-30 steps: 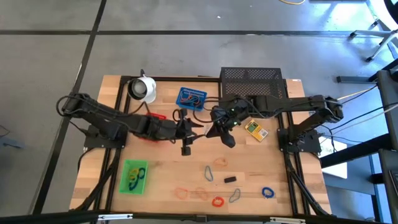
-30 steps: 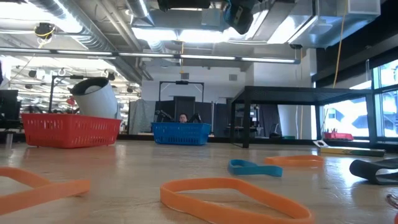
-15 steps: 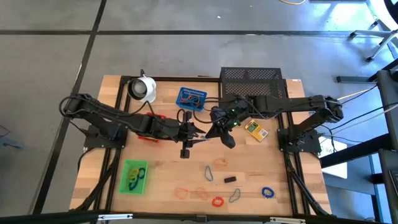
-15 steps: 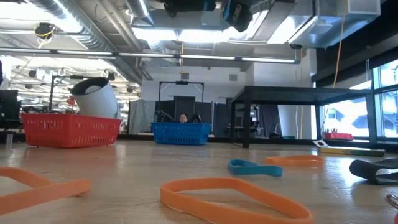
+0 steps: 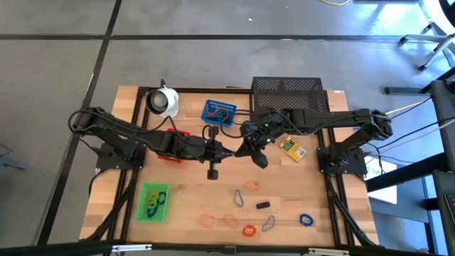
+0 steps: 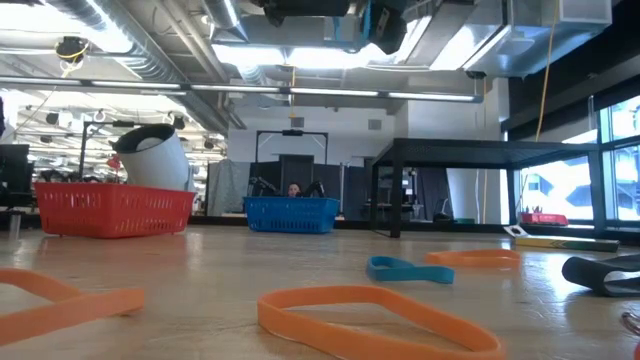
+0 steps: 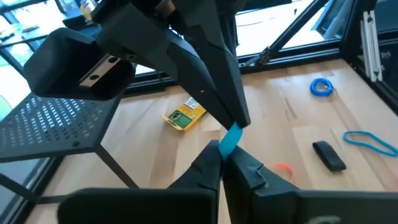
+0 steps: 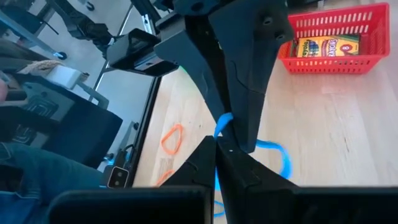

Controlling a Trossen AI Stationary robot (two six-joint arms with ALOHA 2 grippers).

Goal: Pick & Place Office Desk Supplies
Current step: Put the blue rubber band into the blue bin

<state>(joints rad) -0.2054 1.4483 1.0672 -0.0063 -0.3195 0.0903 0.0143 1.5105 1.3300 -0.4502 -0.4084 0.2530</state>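
Note:
Above the middle of the table my left gripper [image 5: 226, 151] and my right gripper [image 5: 242, 149] meet tip to tip, both shut on one blue band [image 7: 231, 138]. Part of this band loops out beside the fingers [image 8: 284, 159]. On the near half of the table lie loose bands in orange [image 5: 251, 185], blue [image 5: 306, 220] and red [image 5: 249, 230], and a small black clip [image 5: 263, 205]. The green tray [image 5: 152, 201] holds bands. The blue tray [image 5: 218, 112] stands at the back. The red tray [image 8: 326, 37] holds a yellow-green box. A yellow box [image 5: 291, 148] lies flat right of centre. My left gripper pinches one end of the blue band [image 7: 227, 145] between its two fingertips. It comes from the table's left, slanting a little down. The band is lifted clear of the table. My right gripper pinches the same band [image 8: 220, 130] between its two fingertips, slanting down from the table's right. A short stretch of band runs between the two grippers, and the rest curves out in a slack loop [image 8: 284, 159], clear of the table.
A black mesh rack [image 5: 288, 89] stands at the back right and a white round cup [image 5: 165, 102] at the back left. In the low view, orange bands [image 6: 380, 320] and a blue band [image 6: 405, 268] lie close by on the wood.
My left gripper's fingers, spread apart a second ago, have shut on the blue band that my right gripper holds up. Neither arm has shifted its place.

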